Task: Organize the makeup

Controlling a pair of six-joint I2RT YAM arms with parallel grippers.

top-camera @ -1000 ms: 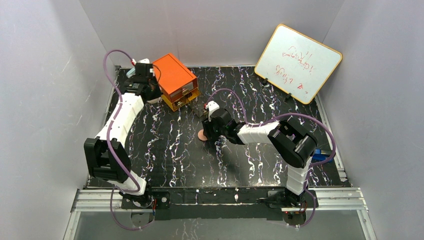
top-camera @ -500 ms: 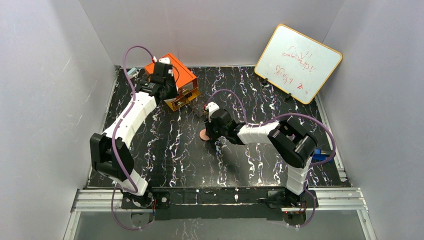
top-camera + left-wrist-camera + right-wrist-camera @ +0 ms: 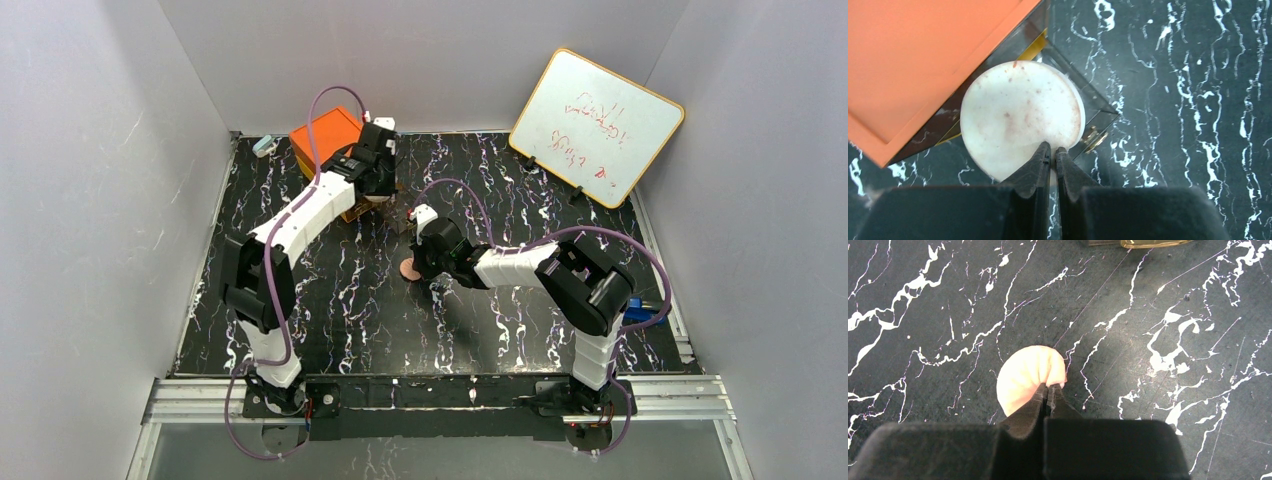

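Observation:
My left gripper (image 3: 1053, 150) is shut on the edge of a round white disc with pink stains (image 3: 1020, 117). It holds the disc just over the front corner of the orange drawer box (image 3: 923, 60), by a clear drawer with a gold knob (image 3: 1093, 137). In the top view this gripper (image 3: 383, 185) is at the box's right side. My right gripper (image 3: 1049, 387) is shut on the rim of a soft peach disc (image 3: 1025, 372), which puckers between the tips low over the table. The same peach disc (image 3: 407, 268) shows at mid-table. A gold tube (image 3: 1148, 242) lies at the frame's top edge.
The orange drawer box (image 3: 325, 135) stands at the back left. A whiteboard (image 3: 597, 125) leans at the back right. A blue object (image 3: 645, 310) lies by the right arm's elbow. A small pale-blue item (image 3: 264, 145) sits in the far left corner.
The left arm has swung right, from the left side of the orange box to its front right corner, still holding the white disc. The right gripper has shut on the peach disc.

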